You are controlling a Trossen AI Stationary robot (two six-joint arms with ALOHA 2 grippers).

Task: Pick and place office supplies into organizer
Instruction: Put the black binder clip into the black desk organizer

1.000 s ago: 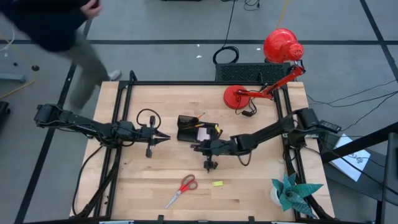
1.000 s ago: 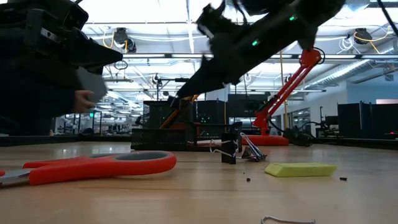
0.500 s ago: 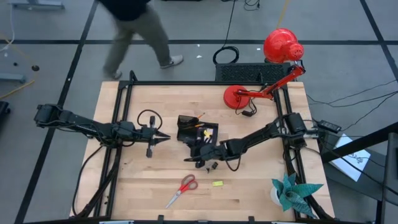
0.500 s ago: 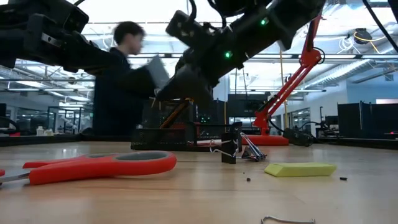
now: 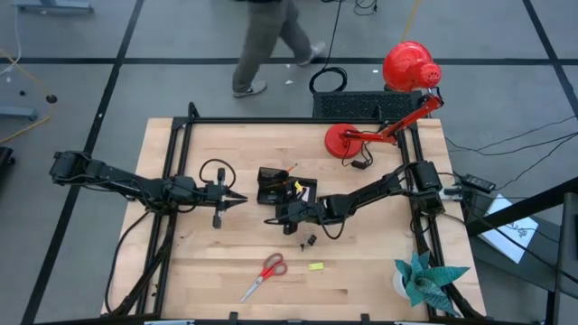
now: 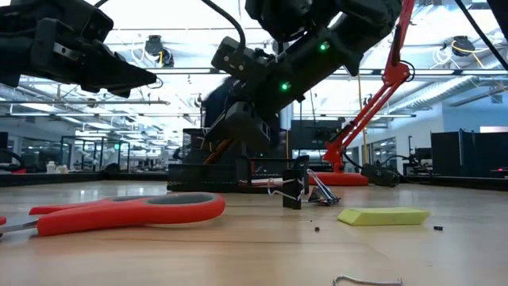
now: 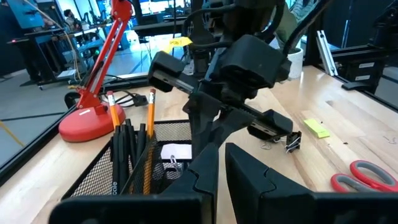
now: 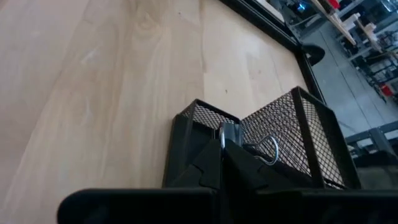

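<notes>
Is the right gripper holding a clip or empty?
Holding one. In the right wrist view the right gripper is shut on a binder clip, its wire loop showing, at the organizer edge.

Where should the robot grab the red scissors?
Probably across the metal blades, coming straight down. The scissors lie flat on the table, so the thick red handles sit wide and low, while the narrow blades near the pivot fit between two fingers.
</notes>
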